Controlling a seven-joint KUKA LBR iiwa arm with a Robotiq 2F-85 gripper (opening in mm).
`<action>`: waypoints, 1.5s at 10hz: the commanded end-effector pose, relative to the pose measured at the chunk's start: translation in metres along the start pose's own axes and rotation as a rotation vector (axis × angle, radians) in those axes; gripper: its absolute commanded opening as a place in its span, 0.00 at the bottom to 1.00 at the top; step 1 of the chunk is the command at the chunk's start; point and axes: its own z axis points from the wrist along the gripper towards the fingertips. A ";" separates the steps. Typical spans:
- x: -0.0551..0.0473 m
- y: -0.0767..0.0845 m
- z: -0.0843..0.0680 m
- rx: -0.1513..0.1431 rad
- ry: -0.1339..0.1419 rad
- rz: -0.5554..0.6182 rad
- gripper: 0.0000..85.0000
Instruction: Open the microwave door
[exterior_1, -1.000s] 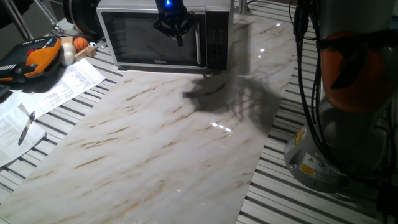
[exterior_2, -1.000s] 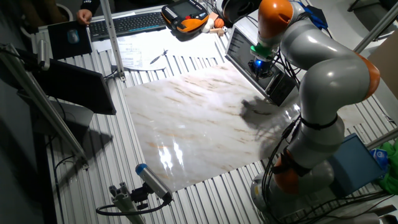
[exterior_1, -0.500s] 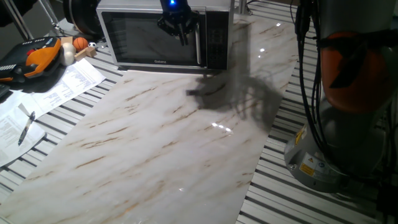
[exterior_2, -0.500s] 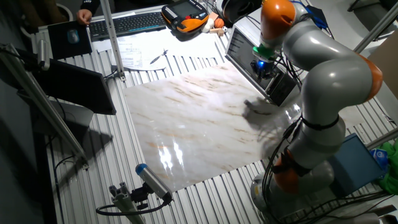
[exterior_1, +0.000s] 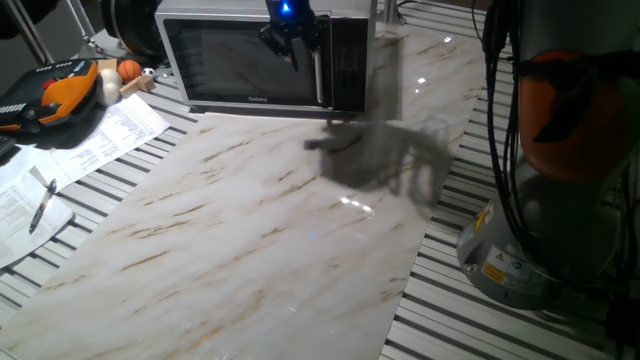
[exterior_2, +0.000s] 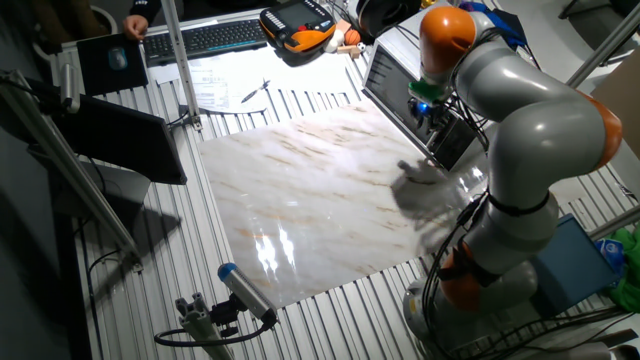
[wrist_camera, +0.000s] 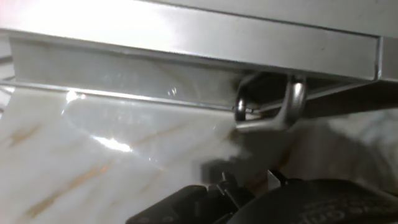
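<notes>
In one fixed view we see the microwave (exterior_1: 262, 55) standing at the far edge of the counter (exterior_1: 270, 230), its door (exterior_1: 245, 60) shut flat against the body. The claw (exterior_1: 290, 40) hangs in front of the door glass, just beside the upright bar handle (exterior_1: 321, 72) that runs along the door's right side. From here we cannot tell how far the fingers are spread. We judge the main risk to be a miss: if the claw closes beside the bar and not around it, it may press on the glass or slide off. Loose papers (exterior_1: 95, 140) and a pen (exterior_1: 45, 203) lie off the counter's left edge, well apart from the work.

In the other fixed view the arm (exterior_2: 520, 110) bends over the far right corner of the counter, with the claw close against the microwave front. A pull that does not follow the door's swing could drag the whole oven along the smooth marble, since nothing appears to hold it down.

In the hand view we see a silver frame edge (wrist_camera: 186, 37) across the top and a curved metal piece (wrist_camera: 292, 102) below it; the fingertips are blurred and their spread stays unclear. The oven's inside is hidden behind the dark window, so we cannot say what, if anything, it holds
</notes>
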 end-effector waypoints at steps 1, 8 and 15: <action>-0.003 -0.005 0.002 -0.002 0.001 0.000 0.40; -0.027 -0.024 0.004 -0.015 -0.004 -0.001 0.40; -0.039 -0.017 0.009 -0.039 -0.022 0.004 0.40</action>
